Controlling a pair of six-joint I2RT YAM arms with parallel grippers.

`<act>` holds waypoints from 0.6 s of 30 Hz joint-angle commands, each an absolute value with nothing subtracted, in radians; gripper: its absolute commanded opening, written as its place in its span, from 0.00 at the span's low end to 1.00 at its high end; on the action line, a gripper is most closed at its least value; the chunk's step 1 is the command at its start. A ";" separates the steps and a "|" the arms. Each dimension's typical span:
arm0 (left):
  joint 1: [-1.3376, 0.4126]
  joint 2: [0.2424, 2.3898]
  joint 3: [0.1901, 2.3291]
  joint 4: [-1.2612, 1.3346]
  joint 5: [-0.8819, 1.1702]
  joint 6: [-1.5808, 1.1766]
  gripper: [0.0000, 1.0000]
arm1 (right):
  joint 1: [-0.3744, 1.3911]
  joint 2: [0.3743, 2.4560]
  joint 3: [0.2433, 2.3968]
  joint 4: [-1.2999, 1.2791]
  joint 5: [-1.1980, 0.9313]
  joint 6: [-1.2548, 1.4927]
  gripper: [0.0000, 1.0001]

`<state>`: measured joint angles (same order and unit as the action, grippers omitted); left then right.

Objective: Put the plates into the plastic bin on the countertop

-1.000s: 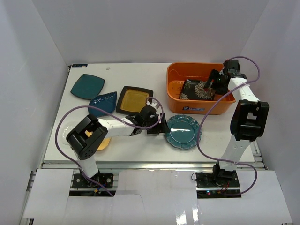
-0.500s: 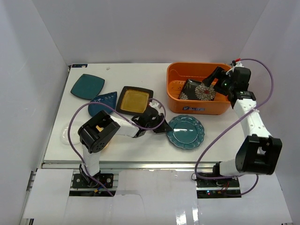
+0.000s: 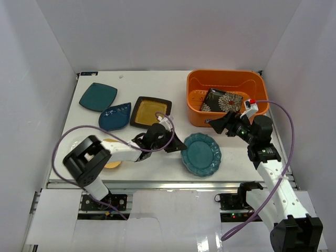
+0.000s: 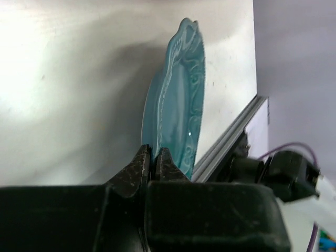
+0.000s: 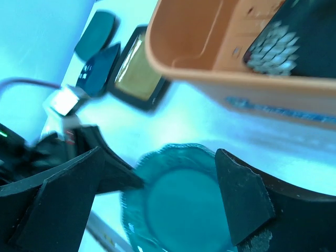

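Orange plastic bin (image 3: 223, 73) holds one plate, the black floral square (image 3: 223, 101). Five more lie out on the counter (image 3: 152, 84); a clear one cannot be confirmed.

Left end effector (image 4: 156, 157) is pinched on the rim of the scalloped teal plate (image 3: 201, 153), which extends ahead of its fingertips. Amber square (image 3: 150, 112), small blue (image 3: 115, 116) and dark teal square (image 3: 97, 96) sit on its far side, and the yellow plate (image 3: 112, 160) lies back beside its arm.

Right end effector (image 5: 160, 168) is spread wide and empty above the scalloped plate, with the bin just beyond.

Blue label (image 5: 278, 107) on the bin wall carries pale print, too blurred to read
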<state>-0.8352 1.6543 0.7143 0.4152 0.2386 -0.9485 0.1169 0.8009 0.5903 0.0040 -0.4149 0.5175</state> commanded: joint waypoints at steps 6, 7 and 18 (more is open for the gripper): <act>-0.775 1.119 0.604 0.186 0.354 -0.821 0.00 | 0.136 0.726 0.505 0.003 -0.584 0.414 0.90; -0.744 1.059 0.601 0.157 0.374 -0.822 0.00 | 0.138 0.747 0.502 0.003 -0.601 0.408 0.90; -0.611 0.913 0.664 0.043 0.529 -0.779 0.00 | 0.360 0.864 0.511 0.089 -0.888 0.386 0.92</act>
